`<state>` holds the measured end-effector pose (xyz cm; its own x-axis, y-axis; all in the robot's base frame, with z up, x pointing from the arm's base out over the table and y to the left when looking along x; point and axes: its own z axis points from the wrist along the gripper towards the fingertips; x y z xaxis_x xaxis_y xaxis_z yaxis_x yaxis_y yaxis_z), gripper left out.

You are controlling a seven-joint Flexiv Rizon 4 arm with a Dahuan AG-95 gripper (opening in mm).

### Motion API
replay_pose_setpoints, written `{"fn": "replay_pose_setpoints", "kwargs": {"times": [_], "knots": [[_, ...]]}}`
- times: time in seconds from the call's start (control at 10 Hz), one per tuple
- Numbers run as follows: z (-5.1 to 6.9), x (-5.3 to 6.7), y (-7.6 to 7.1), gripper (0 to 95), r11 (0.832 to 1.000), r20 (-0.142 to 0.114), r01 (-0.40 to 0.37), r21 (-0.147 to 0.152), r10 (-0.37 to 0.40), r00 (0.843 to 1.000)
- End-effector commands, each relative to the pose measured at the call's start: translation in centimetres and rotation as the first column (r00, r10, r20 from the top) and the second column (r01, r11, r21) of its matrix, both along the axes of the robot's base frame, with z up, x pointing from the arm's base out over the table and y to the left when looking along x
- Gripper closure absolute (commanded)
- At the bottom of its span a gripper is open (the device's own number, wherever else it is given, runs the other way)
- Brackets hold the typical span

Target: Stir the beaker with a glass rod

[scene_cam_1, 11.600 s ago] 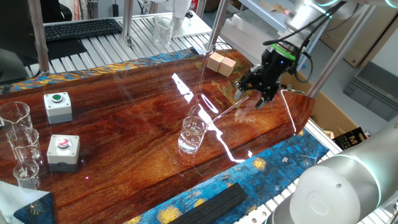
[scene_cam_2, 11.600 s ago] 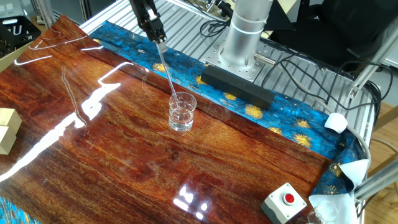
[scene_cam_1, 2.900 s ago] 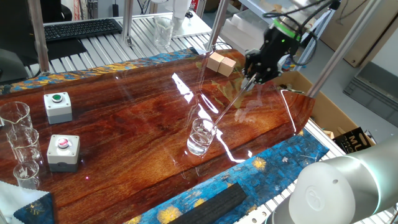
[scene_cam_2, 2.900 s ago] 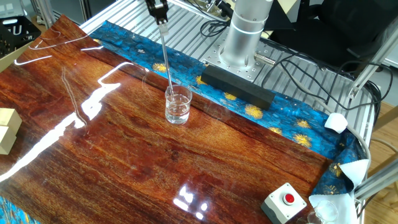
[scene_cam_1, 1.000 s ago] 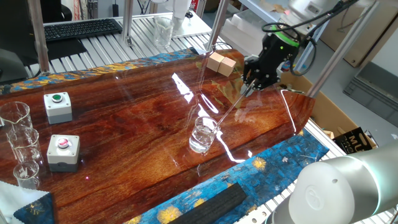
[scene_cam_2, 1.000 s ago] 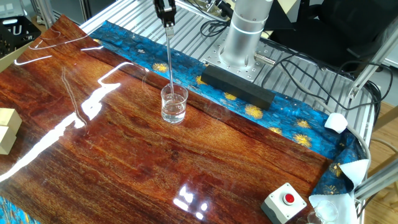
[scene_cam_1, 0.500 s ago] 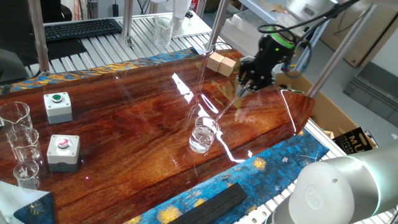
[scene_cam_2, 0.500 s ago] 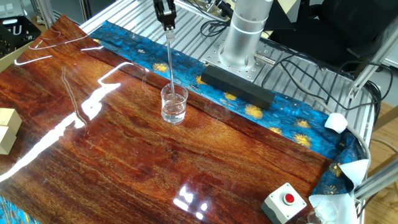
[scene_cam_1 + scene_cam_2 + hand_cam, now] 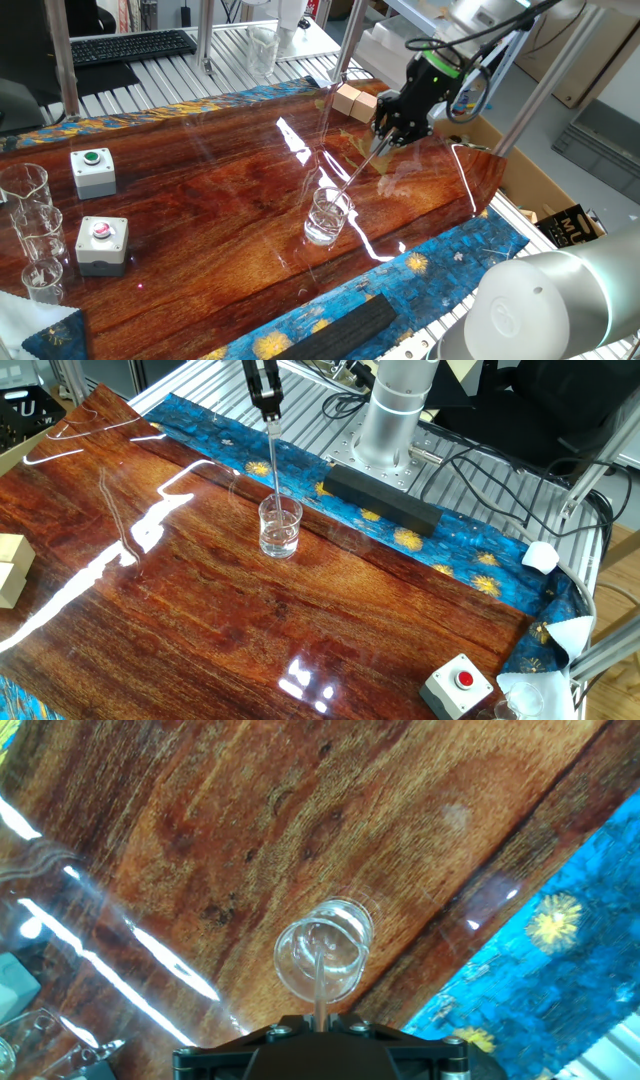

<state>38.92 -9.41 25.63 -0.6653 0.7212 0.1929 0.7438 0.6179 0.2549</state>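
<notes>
The small clear beaker (image 9: 327,216) stands upright on the glossy wooden table, near its blue-cloth edge; it also shows in the other fixed view (image 9: 279,527) and the hand view (image 9: 322,957). The thin glass rod (image 9: 354,178) slants down from my gripper into the beaker, its lower end inside the glass (image 9: 274,452) (image 9: 319,985). My gripper (image 9: 385,138) (image 9: 270,408) is above the beaker, shut on the rod's upper end. In the hand view the rod runs straight out from between the jaws (image 9: 319,1016) into the beaker's mouth.
Two grey button boxes (image 9: 93,171) (image 9: 102,244) and a trio of clear beakers (image 9: 33,230) stand at the table's left. Wooden blocks (image 9: 356,102) sit at the far edge. A black bar (image 9: 380,498) lies on the blue cloth by the robot base. One of the button boxes (image 9: 459,684) stands near the corner.
My gripper has shifted a little to the right in one fixed view, bringing the rod nearer upright; the rod's lower end stays in the beaker, which has hardly moved over the last second.
</notes>
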Motion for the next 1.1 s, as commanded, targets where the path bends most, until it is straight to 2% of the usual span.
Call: {"fn": "replay_pose_setpoints", "kwargs": {"times": [0.1, 0.8, 0.9, 1.1], "knots": [[-0.22, 0.16, 0.06, 95.0, 1.0, 0.003, 0.005, 0.006, -0.005, 1.0], [-0.41, 0.27, 0.07, 95.0, 1.0, 0.003, 0.007, 0.011, -0.007, 1.0], [-0.41, 0.27, 0.07, 95.0, 1.0, 0.0, 0.004, 0.024, -0.004, 1.0], [-0.41, 0.27, 0.07, 95.0, 1.0, -0.002, 0.005, 0.024, -0.005, 1.0]]}}
